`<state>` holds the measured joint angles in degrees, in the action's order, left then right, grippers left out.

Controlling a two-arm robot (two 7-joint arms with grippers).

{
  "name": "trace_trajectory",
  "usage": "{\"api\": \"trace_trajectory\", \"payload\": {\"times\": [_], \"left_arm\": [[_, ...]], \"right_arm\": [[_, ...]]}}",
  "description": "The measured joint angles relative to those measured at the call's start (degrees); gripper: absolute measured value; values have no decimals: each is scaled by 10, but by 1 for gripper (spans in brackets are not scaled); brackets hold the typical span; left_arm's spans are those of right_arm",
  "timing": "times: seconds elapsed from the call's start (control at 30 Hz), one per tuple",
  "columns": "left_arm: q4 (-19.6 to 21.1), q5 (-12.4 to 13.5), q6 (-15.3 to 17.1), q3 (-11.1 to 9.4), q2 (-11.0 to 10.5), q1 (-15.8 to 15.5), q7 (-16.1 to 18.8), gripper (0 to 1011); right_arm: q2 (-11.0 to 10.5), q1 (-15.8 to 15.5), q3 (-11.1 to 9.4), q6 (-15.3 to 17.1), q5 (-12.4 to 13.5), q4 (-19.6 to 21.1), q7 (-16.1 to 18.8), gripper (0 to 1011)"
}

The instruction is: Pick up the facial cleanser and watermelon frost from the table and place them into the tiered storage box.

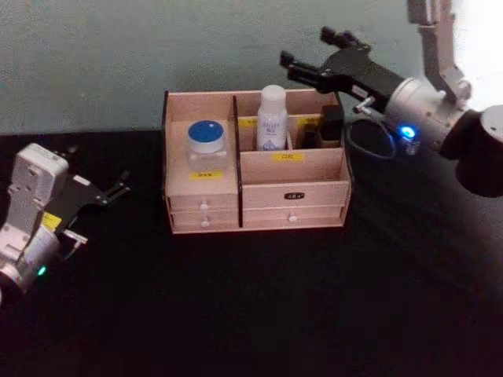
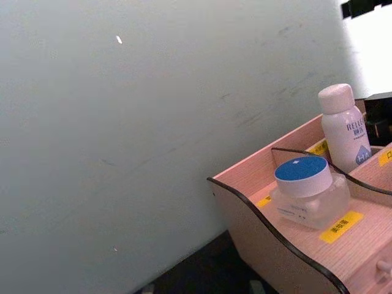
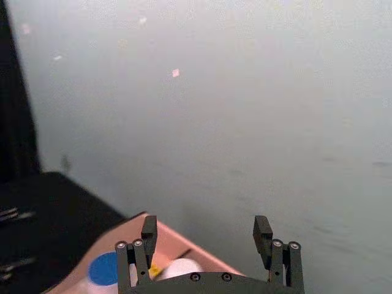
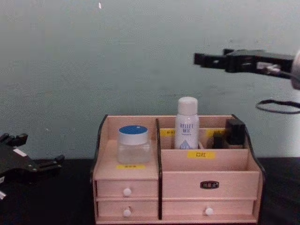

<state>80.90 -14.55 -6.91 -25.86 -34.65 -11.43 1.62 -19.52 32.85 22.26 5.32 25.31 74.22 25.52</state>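
The tiered storage box (image 1: 295,169) (image 4: 206,183) stands at the table's middle back. Its left compartment holds a clear jar with a blue lid (image 1: 207,143) (image 2: 305,190) (image 4: 133,143). A white bottle with a blue label (image 1: 273,118) (image 2: 344,125) (image 4: 186,123) stands upright in the middle rear compartment. Which of them is the facial cleanser and which the watermelon frost I cannot tell. My right gripper (image 1: 306,49) (image 3: 205,226) (image 4: 211,56) hovers open and empty above the box's rear right. My left gripper (image 1: 118,187) (image 4: 37,150) rests open and empty, low at the table's left.
Small dark items (image 1: 330,122) (image 4: 234,131) sit in the box's rear right compartment. Two rows of white-knobbed drawers (image 4: 126,192) face me. A pale wall rises just behind the box. Black tabletop (image 1: 251,306) stretches in front.
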Motion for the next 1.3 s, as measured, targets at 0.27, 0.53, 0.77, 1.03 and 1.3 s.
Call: {"api": "trace_trajectory", "payload": {"times": [0.27,0.53,0.77,1.03,1.3], "left_arm": [[0,0,0,0,0,0,0,1001],[0,0,0,0,0,0,0,1001],[0,0,0,0,0,0,0,1001],[0,0,0,0,0,0,0,1001],[0,0,0,0,0,0,0,1001]], "right_arm": [[-10,-57,-48,-25,-20,40,-84,1000],[-14,-123,-85,-56,-54,60,-150,1000],[-10,-169,-95,-68,-92,48,-191,1000],[4,-187,-97,-67,-111,16,-202,1002],[13,-190,-98,-58,-121,0,-204,1000]]}}
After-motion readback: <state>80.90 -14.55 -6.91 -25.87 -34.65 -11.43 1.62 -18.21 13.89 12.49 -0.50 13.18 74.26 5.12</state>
